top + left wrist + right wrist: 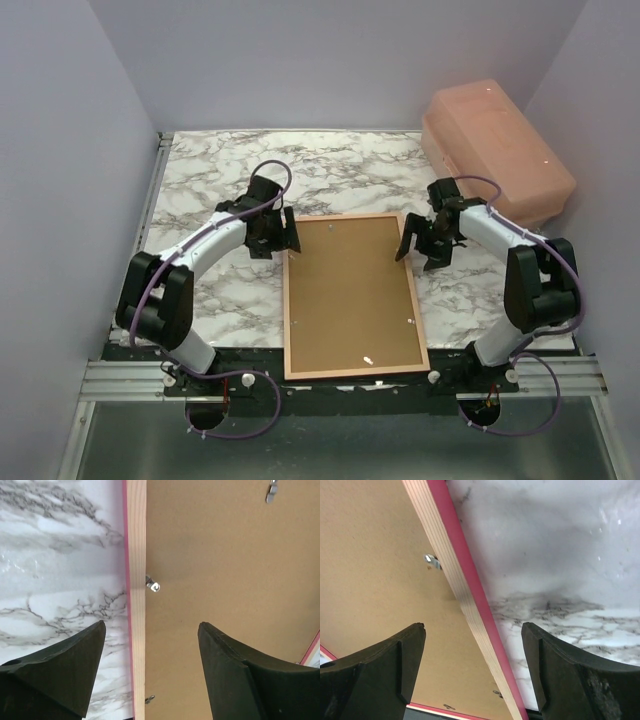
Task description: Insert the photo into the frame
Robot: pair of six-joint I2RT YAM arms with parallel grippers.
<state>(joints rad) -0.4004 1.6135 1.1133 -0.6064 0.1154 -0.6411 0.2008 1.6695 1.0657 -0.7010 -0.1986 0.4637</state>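
Observation:
The frame (286, 300) lies face down in the middle of the marble table, its tan wooden back up and a thin pink rim showing. A brown backing board (350, 295) fills it, with small metal clips (153, 585) along the inner edge. The photo is hidden. My left gripper (289, 238) hovers open over the frame's left rail (136, 555), one finger over the marble and one over the board (225, 555). My right gripper (416, 250) stands open over the right rail (452, 555) in the same way. Neither gripper holds anything.
A large peach-coloured plastic box (495, 150) lies tilted at the back right, close behind the right arm. Grey walls close in the table (220, 180) on the left, back and right. The frame's near end reaches the table's front edge between the arm bases.

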